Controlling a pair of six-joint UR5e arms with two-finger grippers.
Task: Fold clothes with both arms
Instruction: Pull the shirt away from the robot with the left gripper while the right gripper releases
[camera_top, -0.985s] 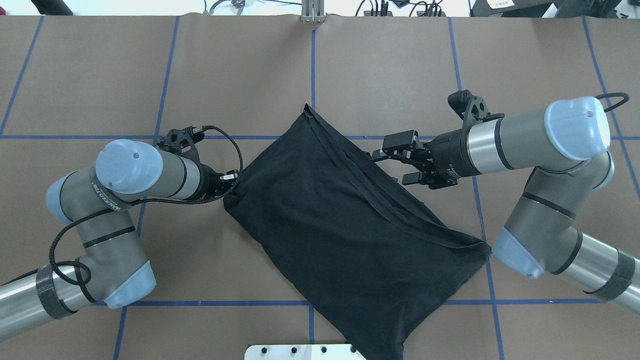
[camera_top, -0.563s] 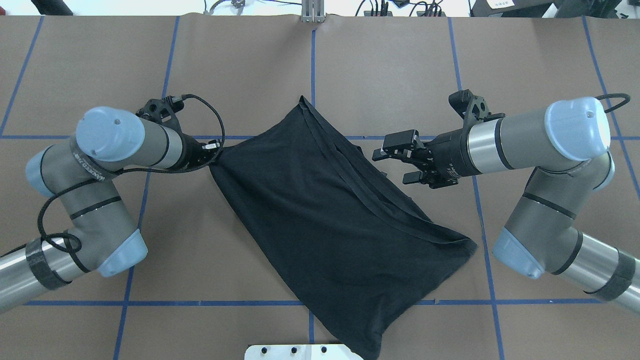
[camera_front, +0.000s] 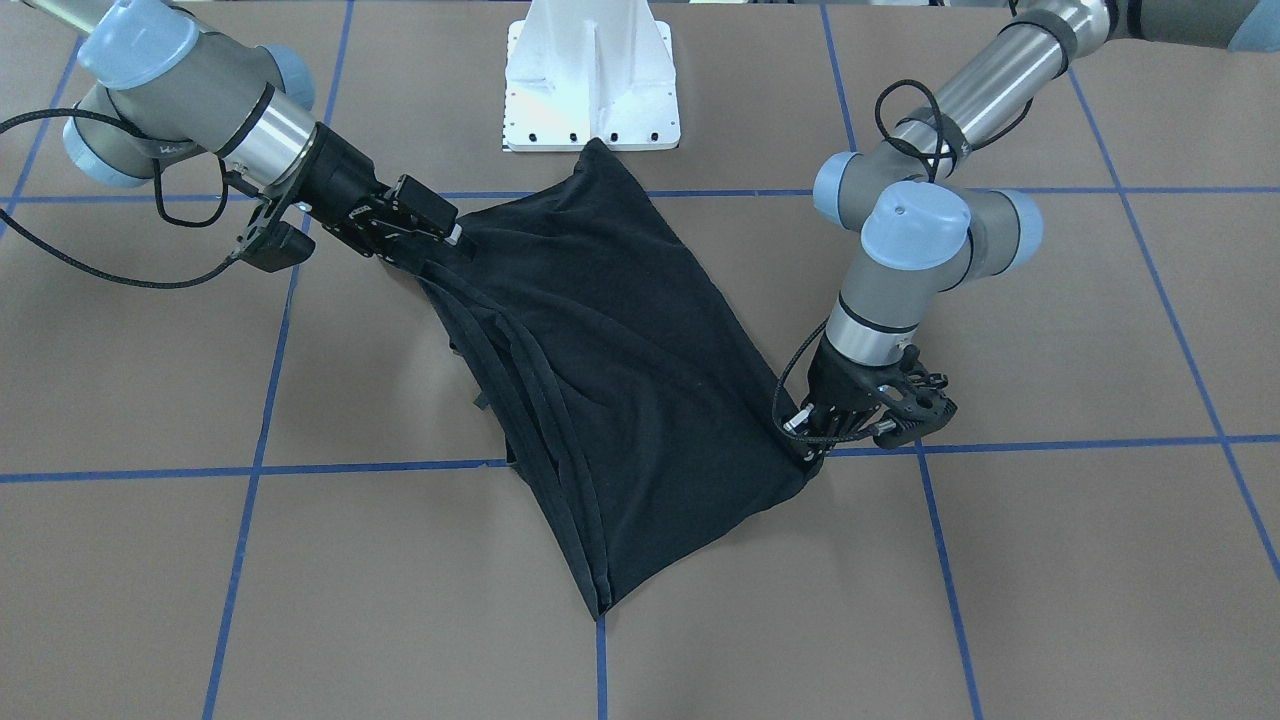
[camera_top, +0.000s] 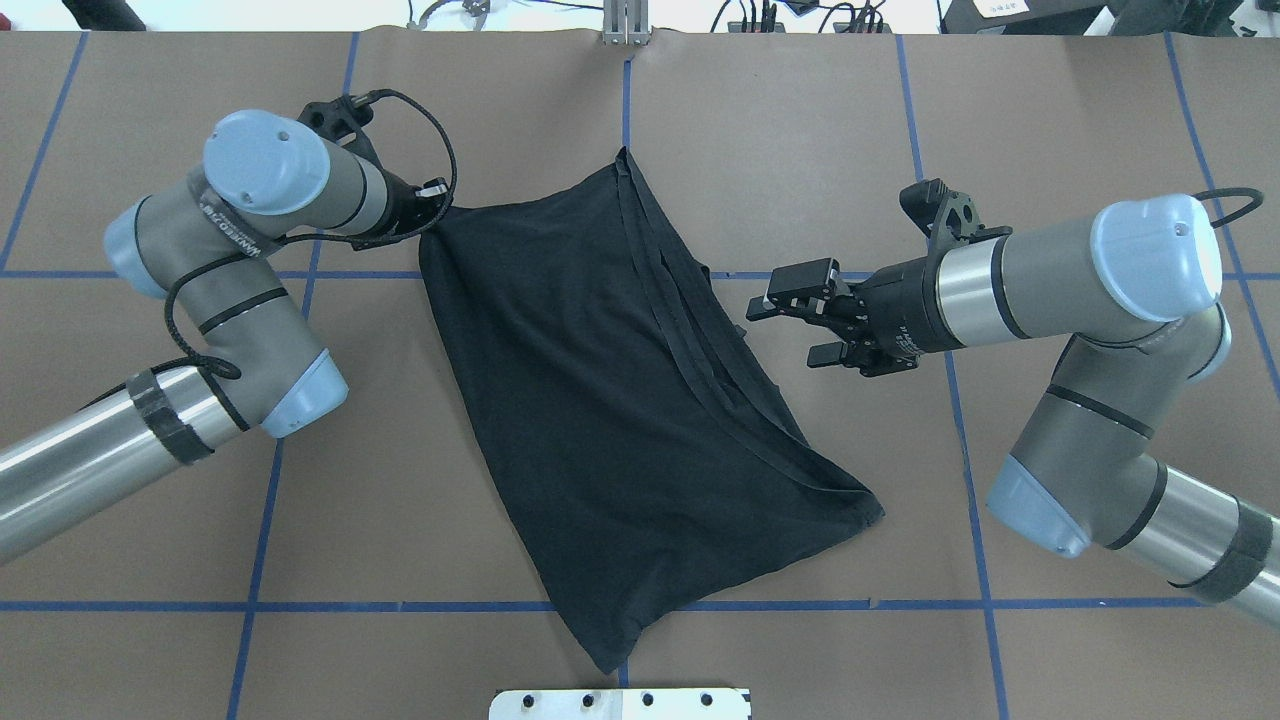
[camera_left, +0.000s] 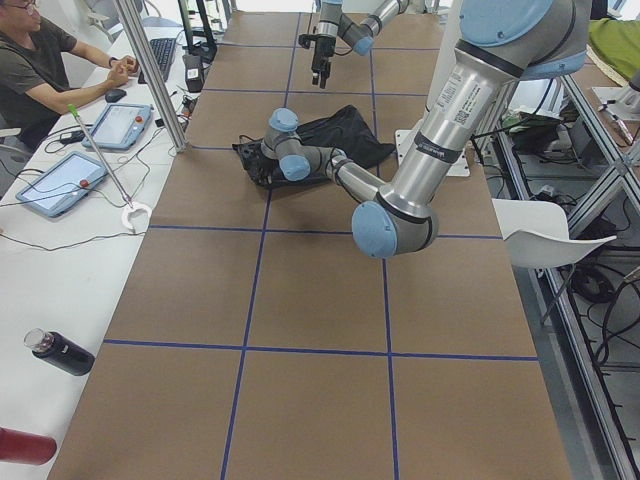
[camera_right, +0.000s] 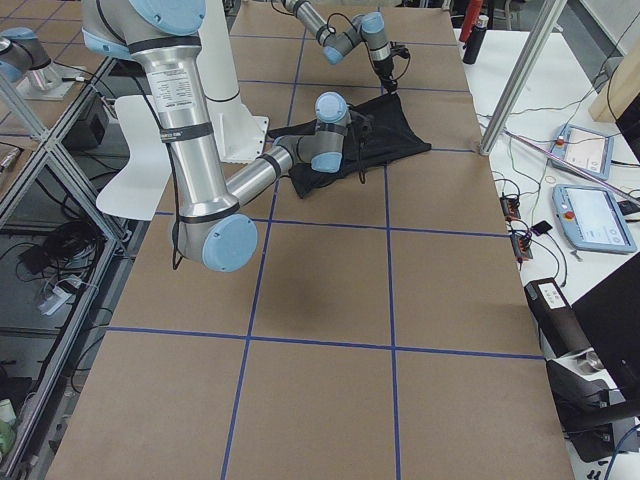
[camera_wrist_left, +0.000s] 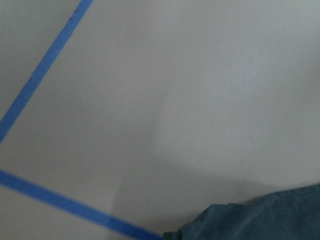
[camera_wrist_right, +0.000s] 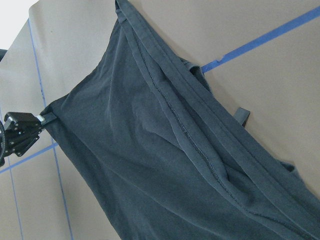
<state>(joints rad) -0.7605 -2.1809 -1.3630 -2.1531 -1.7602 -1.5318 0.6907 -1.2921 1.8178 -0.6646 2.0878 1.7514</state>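
L arm (camera_top: 250, 260): elbow folded tight, wrist aimed inward at far-left of the table. The left gripper (camera_top: 432, 207) is clamped on one corner of the black T-shirt (camera_top: 600, 400), and the cloth pulls to a point there. R arm (camera_top: 1050, 280): forearm roughly level, pointing inward. The right gripper (camera_top: 780, 328) is spread wide w/ nothing in it, just beside the shirt's right edge.

Shirt lies diagonal mid-table, doubled over, plain black side up, hem bands running along its right side. Its near tip ends close to the white pedestal base (camera_front: 590, 90).

Surface is a brown table (camera_top: 800, 120) w/ blue tape grid (camera_top: 625, 130). Side views add a person (camera_left: 40, 60) seated at a white bench w/ tablets (camera_left: 118, 125) and a dark bottle (camera_left: 58, 352).

View diffs:
- R wrist cam gives us the left pinch on the corner close up.
- L wrist cam shows only table, tape and a sliver of cloth at btm right; its own fingers are out of frame.
- Front cam makes the right gripper look overlapped w/ the shirt edge, but overhead shows a gap. It's well above the table.
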